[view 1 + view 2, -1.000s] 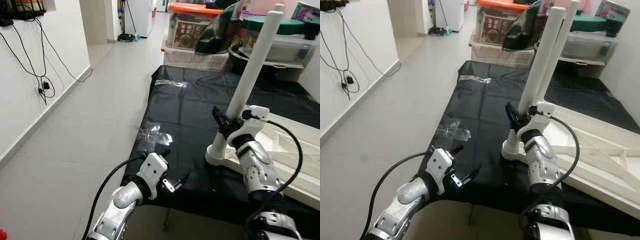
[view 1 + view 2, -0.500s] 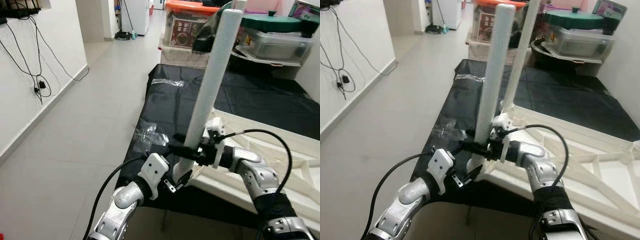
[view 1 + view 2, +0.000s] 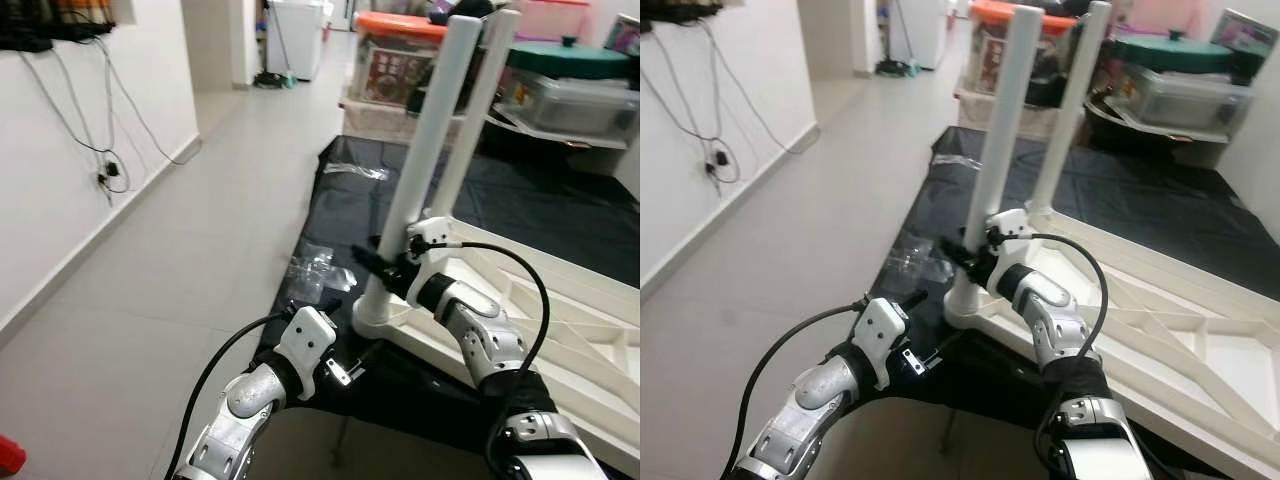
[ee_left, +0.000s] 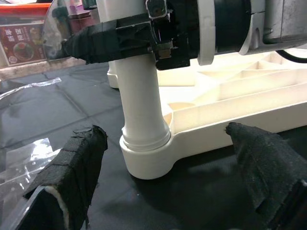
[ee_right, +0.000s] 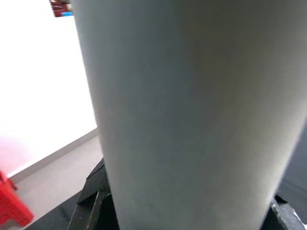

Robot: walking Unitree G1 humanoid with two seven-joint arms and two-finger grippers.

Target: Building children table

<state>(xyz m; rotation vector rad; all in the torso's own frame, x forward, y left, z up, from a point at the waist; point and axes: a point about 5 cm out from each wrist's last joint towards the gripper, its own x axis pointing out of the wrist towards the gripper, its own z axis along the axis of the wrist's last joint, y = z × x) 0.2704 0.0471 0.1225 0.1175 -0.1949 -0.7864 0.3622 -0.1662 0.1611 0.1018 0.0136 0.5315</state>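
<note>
nearest me, my left gripper (image 3: 352, 362) hovers low at the near edge of the black sheet (image 3: 520, 205) spread over a work table, its fingers (image 4: 74, 167) spread wide with nothing between them, aimed at the foot of the near table leg (image 3: 425, 170). just beyond, my right gripper (image 3: 372, 262) has its fingers clenched around that white leg low down, a little above the round socket (image 4: 146, 160) where the leg stands upright in the corner of the upturned white table frame (image 3: 560, 320). the frame lies flat on the sheet, ribs showing, stretching off to my right. a crumpled clear plastic bag (image 3: 318, 270) lies on the sheet just left of the leg. a second white leg (image 3: 478, 110) stands at the next corner behind. farther off sit storage boxes with an orange lid (image 3: 400, 25) and a green lid (image 3: 575, 55). cables (image 3: 95, 120) hang down the white wall on my left.
</note>
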